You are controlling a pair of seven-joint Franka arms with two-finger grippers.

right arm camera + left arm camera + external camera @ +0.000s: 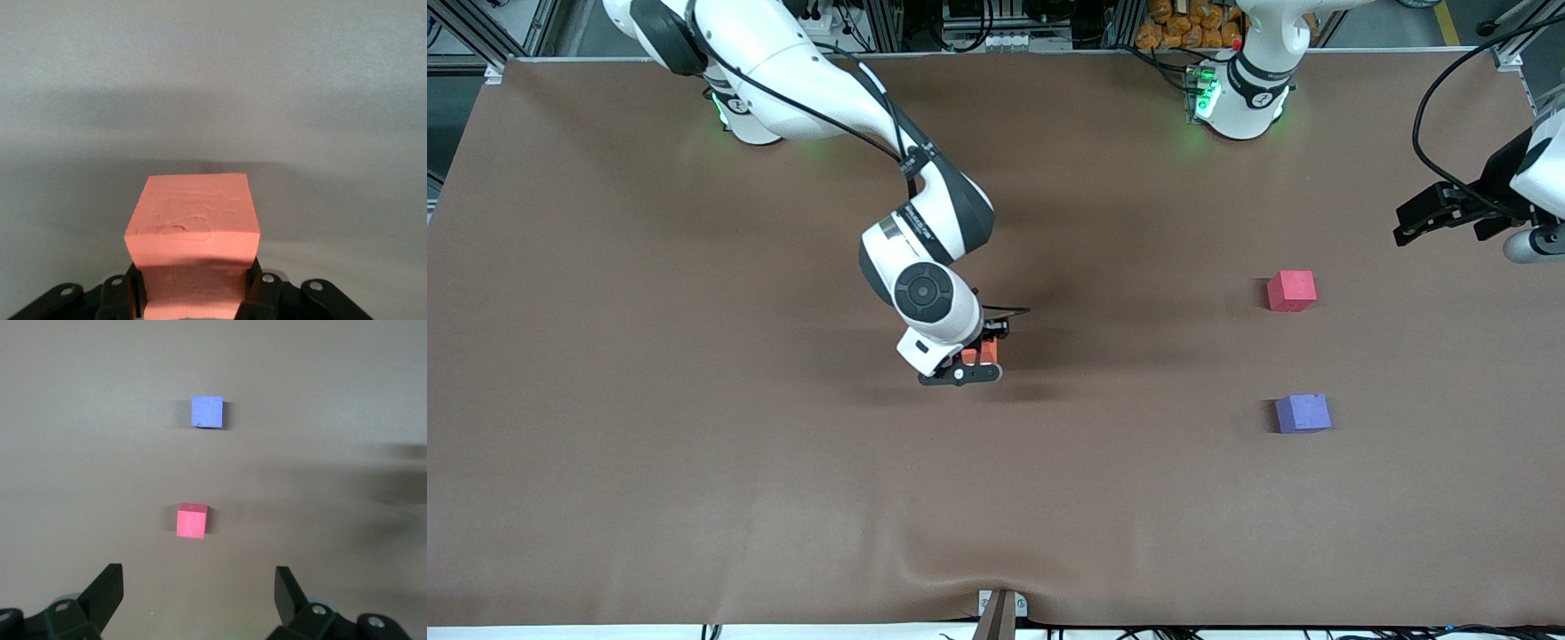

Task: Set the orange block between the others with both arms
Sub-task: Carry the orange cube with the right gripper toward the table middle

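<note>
Two cubes, red cube (1291, 291) and purple cube (1303, 413), sit apart, the purple nearer the camera. Well toward the right arm's end from the red cube, the right gripper (971, 360) clamps the orange block (980, 354), lifted clear of the table (694, 400). High above the table, the left gripper (1427, 218) waits with fingers spread.

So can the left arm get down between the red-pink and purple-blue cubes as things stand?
Probably yes: the left gripper is open and empty, and bare table lies between the red-pink cube and the purple-blue cube.
</note>
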